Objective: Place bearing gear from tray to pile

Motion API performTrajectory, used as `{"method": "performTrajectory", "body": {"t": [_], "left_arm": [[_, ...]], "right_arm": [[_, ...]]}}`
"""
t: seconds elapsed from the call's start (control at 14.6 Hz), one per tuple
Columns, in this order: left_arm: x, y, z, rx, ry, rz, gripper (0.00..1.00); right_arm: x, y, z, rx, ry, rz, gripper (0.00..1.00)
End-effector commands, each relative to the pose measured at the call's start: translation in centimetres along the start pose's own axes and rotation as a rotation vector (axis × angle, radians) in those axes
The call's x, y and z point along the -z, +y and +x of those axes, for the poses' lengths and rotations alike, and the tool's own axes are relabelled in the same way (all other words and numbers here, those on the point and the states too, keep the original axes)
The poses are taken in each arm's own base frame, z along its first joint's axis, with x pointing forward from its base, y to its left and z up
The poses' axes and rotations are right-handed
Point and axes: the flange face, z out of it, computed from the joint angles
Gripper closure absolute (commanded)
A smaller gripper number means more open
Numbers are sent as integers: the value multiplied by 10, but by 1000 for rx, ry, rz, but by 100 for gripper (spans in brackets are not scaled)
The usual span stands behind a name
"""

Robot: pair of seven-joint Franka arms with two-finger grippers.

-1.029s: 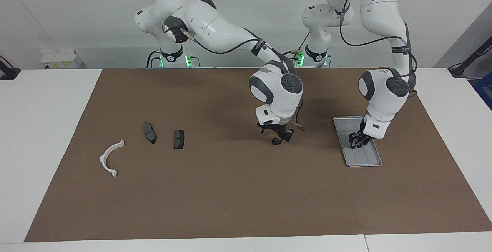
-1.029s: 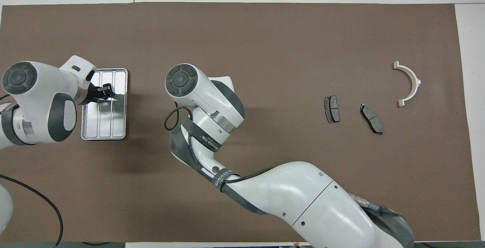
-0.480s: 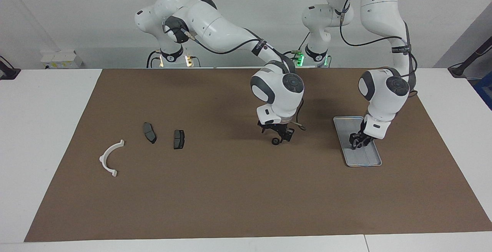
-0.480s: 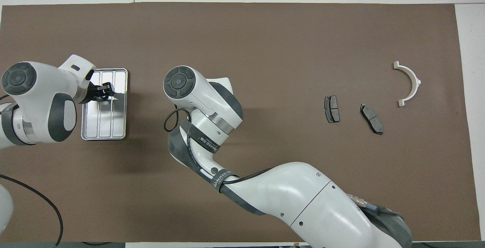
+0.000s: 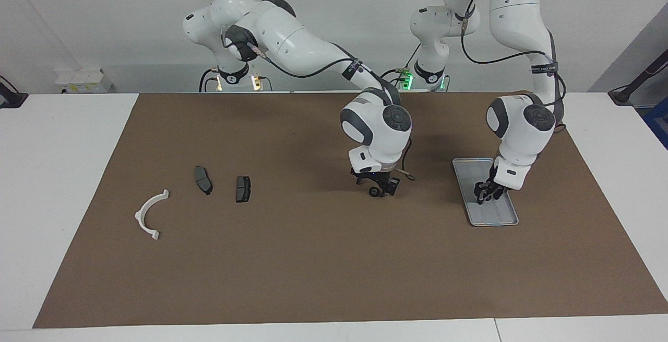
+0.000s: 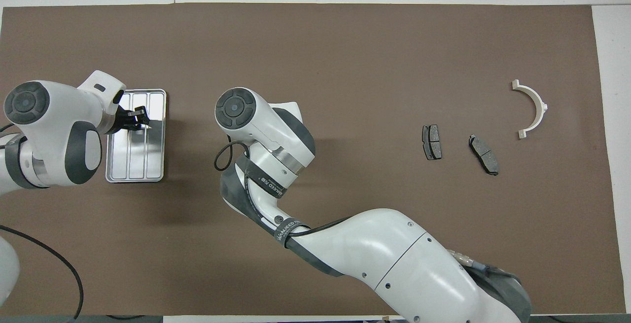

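We're looking from two high cameras. The facing one sits across the table, aimed back at both arm bases along the wall, taking in the whole brown mat [image 5: 313, 258]. The overhead one hangs above the robots' end, pointing forward and steeply down, closer in, arms entering from below. Both share the mat, the tray [image 5: 488, 217] [image 6: 157, 165] and the pile [image 5: 148, 214] [image 6: 531, 108], half a turn apart.
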Motion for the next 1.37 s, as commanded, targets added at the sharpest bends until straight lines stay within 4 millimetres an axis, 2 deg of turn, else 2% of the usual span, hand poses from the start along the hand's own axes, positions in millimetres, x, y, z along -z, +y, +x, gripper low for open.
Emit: {"method": "performTrajectory", "body": {"t": [0.0,0.14,0.27,0.34,0.48,0.55,0.75,0.89,1.1,1.17,1.3], "left_arm": [[-8,-6,-2,15,-2,2,66],[-9,-7,-4,20,-9,3,79],[-9,-7,-5,20,-13,4,96],[-9,-7,-5,20,-19,6,100],[-2,-7,0,22,-38,11,100],[3,-5,4,23,-50,14,100],[22,4,16,70,-59,-12,100],[27,9,18,91,-54,-21,100],[43,19,25,113,-61,-22,100],[54,29,28,132,-68,-20,100],[73,74,27,190,-79,-18,100]], "right_arm": [[-7,-3,1,-16,21,-12,39],[-6,-3,2,-15,23,-10,52],[-5,-4,2,-17,25,-2,58],[-5,-4,2,-16,26,-1,63],[-6,-3,4,-12,26,-6,73],[-6,-3,3,-8,25,-7,82],[-1,0,11,2,23,-8,85],[15,12,40,28,19,-15,89],[59,43,95,90,1,-10,91],[73,56,116,115,-11,-7,92],[99,89,160,194,-26,-11,96]]}}
